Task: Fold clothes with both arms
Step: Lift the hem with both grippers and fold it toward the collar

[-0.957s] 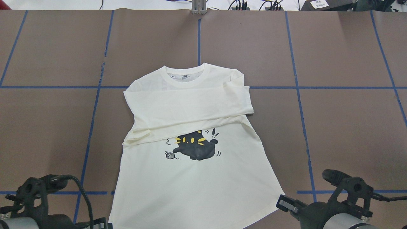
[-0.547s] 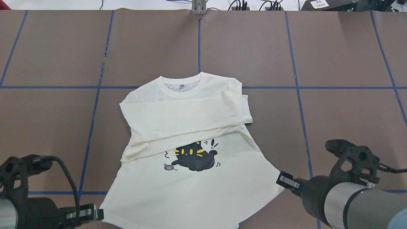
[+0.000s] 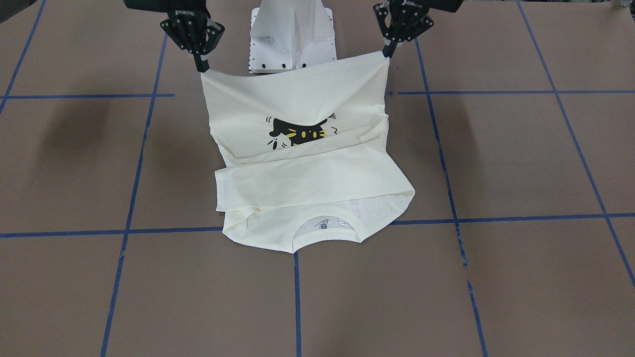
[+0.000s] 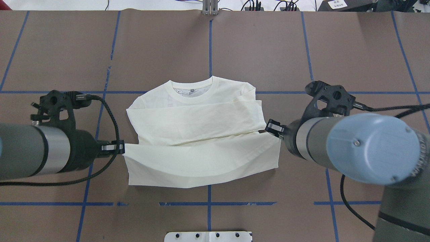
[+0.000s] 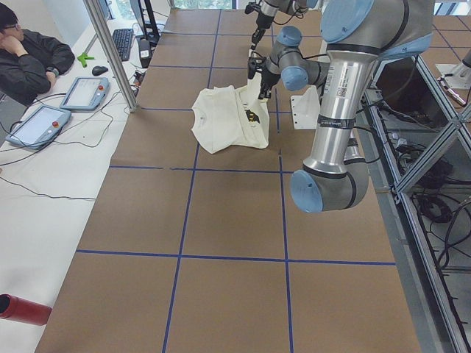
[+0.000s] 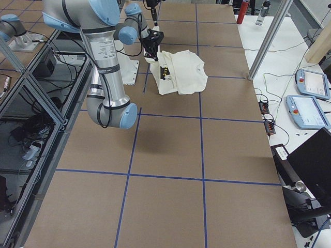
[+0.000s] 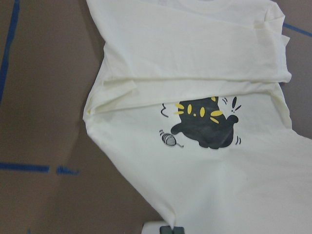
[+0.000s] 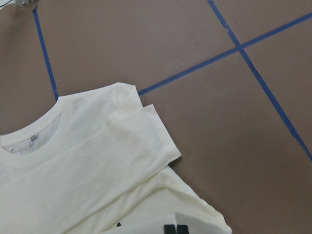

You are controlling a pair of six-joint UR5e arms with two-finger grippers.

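Because the hem has to travel over toward the collar [image 3: 325, 229], each claw holds one hem corner up off the tabletop [image 3: 496, 148].

In the front-facing view the left claw [image 3: 386, 51] is clamped on one corner of the T-shirt [image 3: 297, 94] and the right claw [image 3: 201, 64] on the other. The cream cloth hangs almost taut between them. Below the claws the cat print [image 3: 297, 133] faces outward (the top of its head is hidden by the sleeves [image 3: 307, 173] folded across the chest). The chest and collar lie flat on the far side of the claws from the white pedestal base [image 3: 292, 39].

From overhead you see only the plain back of the raised panel spanning the two claws. The crossed sleeves lie just beyond them, and the collar beyond those.

In the side views the shirt is small, raised at the claws' end and flat at the other. You can read nothing finer there.

The left wrist camera looks down the cloth from the pinched corner to the cat, the yarn ball [image 7: 169, 139] and a loose sleeve edge.

The right wrist camera shows its corner at the fingertips, with a sleeve cuff and the collar ahead. To my eye the fold is midway, and the sleeves look likely to slip.
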